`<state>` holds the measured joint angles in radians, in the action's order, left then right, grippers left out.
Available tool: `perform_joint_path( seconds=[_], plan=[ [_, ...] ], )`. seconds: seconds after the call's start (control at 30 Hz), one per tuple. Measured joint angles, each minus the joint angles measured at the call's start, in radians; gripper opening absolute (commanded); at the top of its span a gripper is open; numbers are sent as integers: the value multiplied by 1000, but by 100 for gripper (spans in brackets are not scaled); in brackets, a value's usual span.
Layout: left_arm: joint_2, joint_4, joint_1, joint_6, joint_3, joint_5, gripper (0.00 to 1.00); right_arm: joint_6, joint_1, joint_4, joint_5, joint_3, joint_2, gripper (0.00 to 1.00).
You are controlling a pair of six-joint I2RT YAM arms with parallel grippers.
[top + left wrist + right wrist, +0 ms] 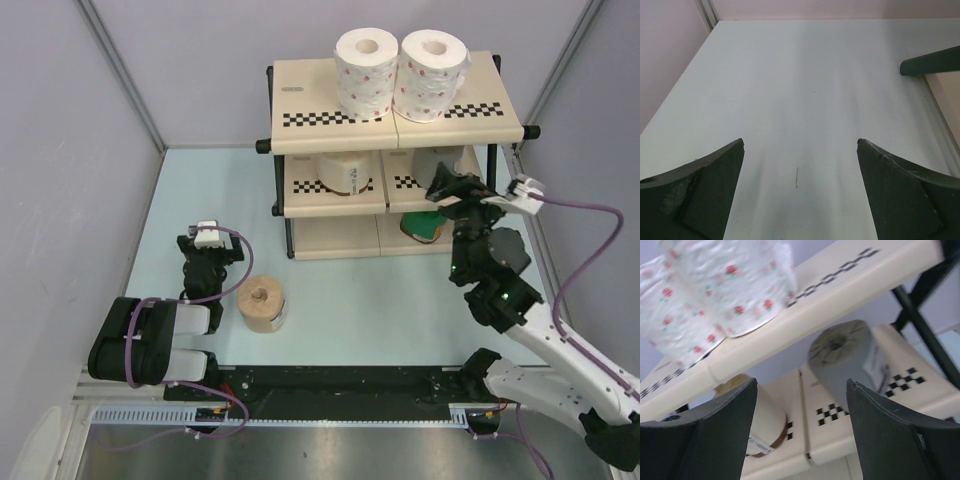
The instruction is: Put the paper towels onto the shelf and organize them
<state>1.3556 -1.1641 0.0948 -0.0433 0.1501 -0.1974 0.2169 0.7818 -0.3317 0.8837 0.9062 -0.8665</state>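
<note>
Top external: tan roll (262, 303), likely light and squashy, stands at seven o'clock of the shelf (300, 105); left gripper (800, 144) gapes empty beside it, right gripper (802, 385) also spread; grip gently across its sides

Tan roll (262, 303) upright, near shelf (305, 100)

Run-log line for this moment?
shelf: five rolls | tan roll: on table | left jaws: open, empty | right jaws: open, facing grey roll
</note>
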Motion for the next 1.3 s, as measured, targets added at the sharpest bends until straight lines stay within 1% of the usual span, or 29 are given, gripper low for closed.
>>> perform_joint_path(
  seconds=[0.17, 0.3, 0.4, 0.43, 0.53, 0.6, 0.7, 0.9, 1.07, 1.3],
  plan=[
    [0, 0, 0, 0, 0, 0, 100, 84, -152, 87, -8, -71, 116, 77],
    [0, 0, 0, 0, 0, 0, 100, 192, -316, 122, -92, -136, 160, 80],
    [0, 0, 0, 0, 0, 0, 100, 281, -437, 121, -214, -182, 164, 80],
    [0, 0, 0, 0, 0, 0, 100, 330, -499, 112, -281, -207, 164, 80],
    [0, 0, 0, 0, 0, 0, 100, 419, -618, 77, -411, -262, 148, 81],
    [0, 0, 0, 0, 0, 0, 100, 468, -668, 51, -488, -291, 132, 81],
    [0, 0, 0, 0, 0, 0, 100, 513, -708, -3, -586, -309, 106, 81],
    [0, 0, 0, 0, 0, 0, 100, 584, -758, -158, -726, -327, 64, 81],
    [0, 0, 0, 0, 0, 0, 100, 652, -787, -264, -782, -337, 11, 81],
    [0, 0, 0, 0, 0, 0, 100, 740, -803, -396, -803, -347, -101, 80]
  ],
)
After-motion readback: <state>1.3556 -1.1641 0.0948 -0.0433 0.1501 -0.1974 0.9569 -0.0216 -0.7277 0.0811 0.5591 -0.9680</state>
